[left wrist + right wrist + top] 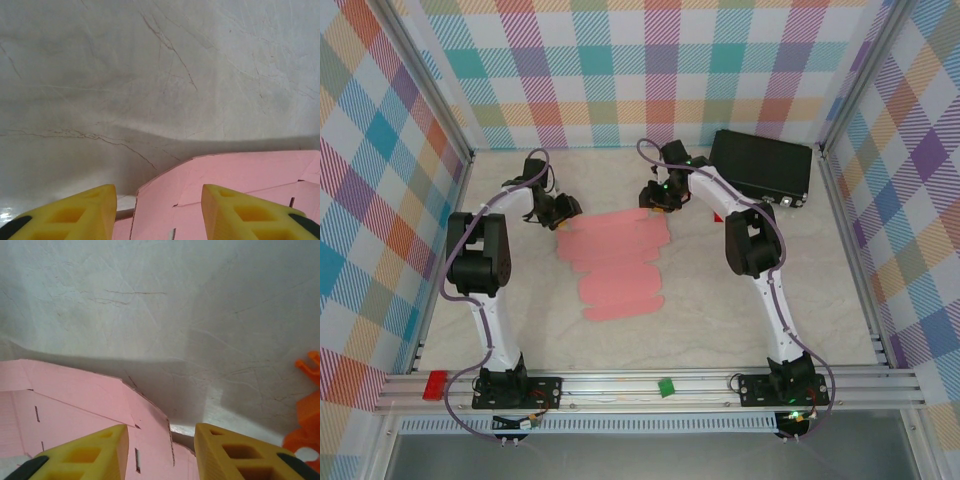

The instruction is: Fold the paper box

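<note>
The paper box (pixel 615 262) lies as a flat pink die-cut sheet in the middle of the table. My left gripper (pixel 563 211) is at its far left corner and my right gripper (pixel 657 197) at its far right corner. In the left wrist view the yellow fingers stand apart, and a corner flap of the paper box (pixel 235 172) rises between the left gripper (pixel 156 192) fingers, throwing a shadow on the table. In the right wrist view the right gripper (pixel 160 429) is open too, astride the edge of a raised flap of the paper box (pixel 75 400).
A black case (pixel 760 165) sits at the back right, close behind the right arm. An orange toy (pixel 306 410) lies just right of the right gripper. A small red block (pixel 435 385) and a green block (pixel 666 387) rest on the front rail. Plaid walls enclose three sides.
</note>
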